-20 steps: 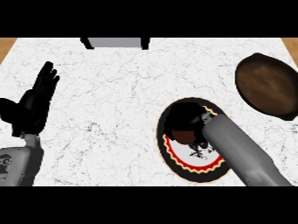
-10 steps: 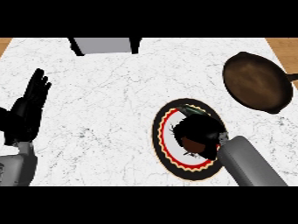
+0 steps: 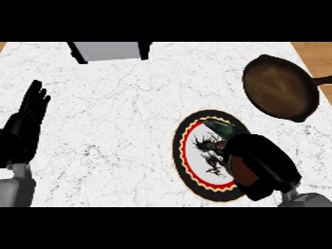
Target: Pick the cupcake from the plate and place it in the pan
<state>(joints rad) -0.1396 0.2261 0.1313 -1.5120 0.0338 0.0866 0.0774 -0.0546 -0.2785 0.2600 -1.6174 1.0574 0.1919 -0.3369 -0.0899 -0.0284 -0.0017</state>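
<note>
A round plate (image 3: 191, 160) with a black rim and a red and white pattern lies on the marble counter, right of the middle. My right hand (image 3: 263, 160) is over the plate's right half with its fingers curled. A brown patch at the hand's left side looks like the cupcake (image 3: 239, 171), mostly hidden inside the grip. The dark round pan (image 3: 280, 87) sits apart at the far right, above the plate, with its handle pointing to the right edge. My left hand (image 3: 21, 129) rests open at the left edge, fingers up.
A grey box (image 3: 111, 50) stands at the counter's far edge, left of the middle. Brown wooden floor shows past the counter's left and right corners. Bare marble (image 3: 118, 126) lies between the left hand and the plate.
The right hand has drawn back toward the lower edge over the plate, and its fingers have curled in. The whole view has shifted; the left hand stays open.
</note>
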